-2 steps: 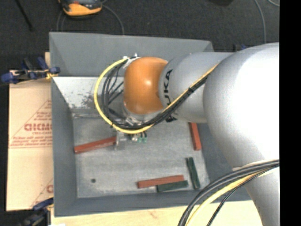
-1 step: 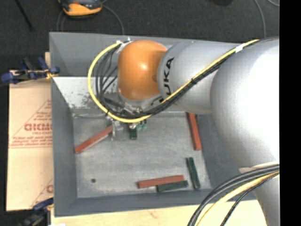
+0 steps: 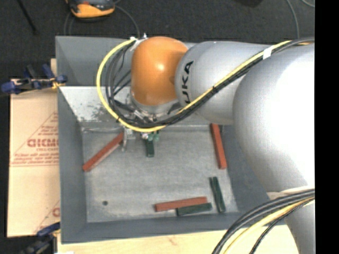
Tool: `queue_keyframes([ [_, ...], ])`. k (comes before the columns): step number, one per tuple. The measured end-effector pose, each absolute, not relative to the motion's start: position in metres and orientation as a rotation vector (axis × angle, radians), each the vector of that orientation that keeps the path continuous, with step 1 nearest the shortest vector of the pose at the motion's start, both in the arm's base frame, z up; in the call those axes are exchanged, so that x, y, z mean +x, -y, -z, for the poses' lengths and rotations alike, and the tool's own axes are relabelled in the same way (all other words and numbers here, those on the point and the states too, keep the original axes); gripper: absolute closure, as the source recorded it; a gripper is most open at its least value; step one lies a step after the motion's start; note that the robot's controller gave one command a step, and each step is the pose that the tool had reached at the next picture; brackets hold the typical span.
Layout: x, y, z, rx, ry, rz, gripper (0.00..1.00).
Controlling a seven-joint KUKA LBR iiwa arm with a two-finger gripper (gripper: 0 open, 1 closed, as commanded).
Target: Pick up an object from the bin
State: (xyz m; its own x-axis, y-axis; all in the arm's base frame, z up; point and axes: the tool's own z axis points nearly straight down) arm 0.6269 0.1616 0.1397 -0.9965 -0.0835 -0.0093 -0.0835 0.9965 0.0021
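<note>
Camera view: grey metal bin (image 3: 71,168), its bottom scuffed, on pale board and cardboard. Your gripper (image 3: 137,138) sits low near the back wall under the orange cover (image 3: 153,70); you cannot tell whether it is apart or together. The short dark green stick (image 3: 150,148) lies just below it, contact unclear. A slanted red stick (image 3: 103,153) lies to its left and an upright red stick (image 3: 218,146) by the right wall. Front right: a long red stick (image 3: 181,204) touching a flat green stick (image 3: 194,209), with a tilted green stick (image 3: 216,193) beside them.
</note>
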Motion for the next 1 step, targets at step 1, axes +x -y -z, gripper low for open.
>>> queue_keyframes([
  [1, 0.6414, -0.1868, -0.1109, -1.103, -2.933, 0.001, 0.00],
])
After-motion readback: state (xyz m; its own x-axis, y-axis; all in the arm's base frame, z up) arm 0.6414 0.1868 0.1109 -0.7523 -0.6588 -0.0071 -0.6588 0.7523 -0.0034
